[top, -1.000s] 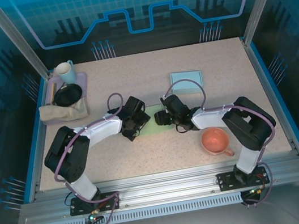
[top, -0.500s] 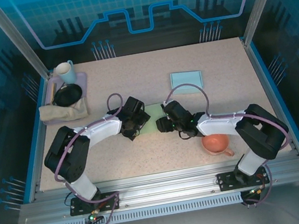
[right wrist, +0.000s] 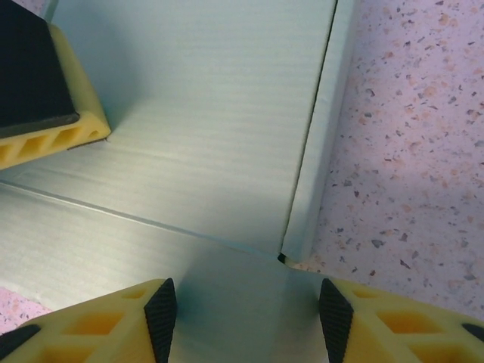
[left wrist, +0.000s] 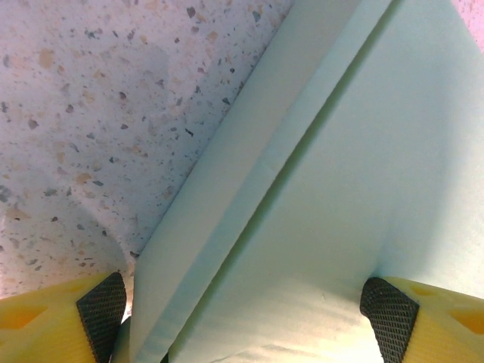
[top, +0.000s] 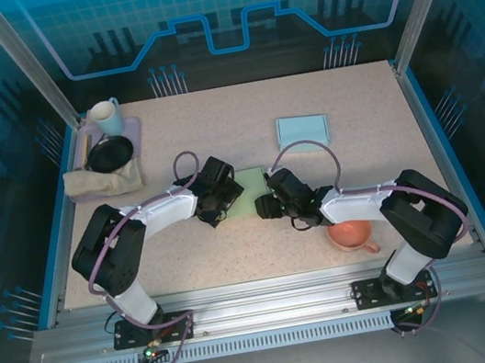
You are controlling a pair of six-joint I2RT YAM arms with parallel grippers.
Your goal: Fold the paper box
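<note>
While left gripper [left wrist: 246, 306] (wide open) and right gripper [right wrist: 248, 310] (half open) sit empty over the pale-green paper box sheet [top: 250, 189], folding looks under way: side walls up.

black-and-white arms [top: 159, 209], purple cables [top: 299, 142]; yellow tool fingers [right wrist: 98, 325], black mesh pads [left wrist: 102, 306]

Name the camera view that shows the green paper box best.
Right wrist: the paper box lies close, its creases and side flap sharp. Left wrist gives one long folded edge close up. In top external it is a small, distant green patch.
</note>
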